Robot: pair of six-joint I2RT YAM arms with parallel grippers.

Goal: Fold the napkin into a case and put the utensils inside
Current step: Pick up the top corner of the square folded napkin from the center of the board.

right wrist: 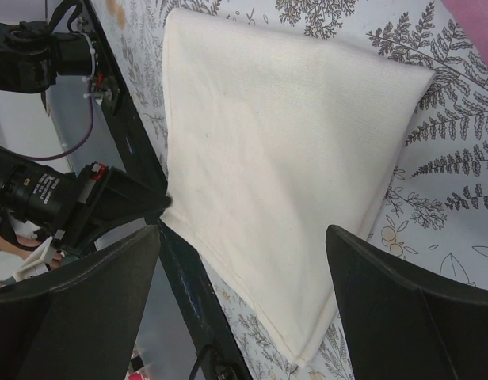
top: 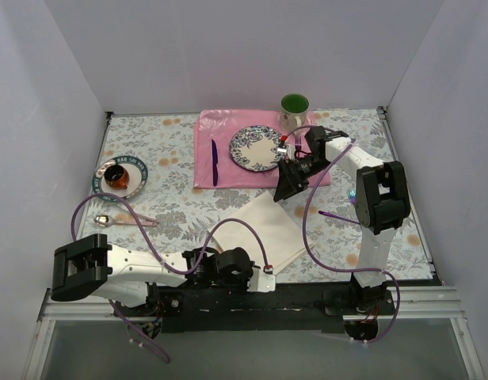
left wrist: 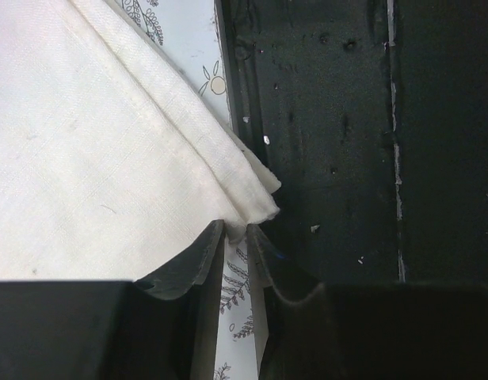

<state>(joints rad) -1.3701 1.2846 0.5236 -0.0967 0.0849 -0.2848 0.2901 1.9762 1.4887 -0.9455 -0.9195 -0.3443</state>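
napkin [top: 264,229] lies folded in layers at the near desk edge, not yet a case. left fingers [left wrist: 188,269] pinch its corner, right fingers [right wrist: 93,309] hover spread above. spoon [top: 117,221] lies well apart, still outside.

Left pincer [left wrist: 238,231] pinched narrow, right pincer [right wrist: 242,269] wide

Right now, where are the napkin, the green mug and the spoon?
napkin [top: 260,231]: top view, middle of the folded cloth.
green mug [top: 294,104]: top view, its green inside.
spoon [top: 104,221]: top view, its bowl.
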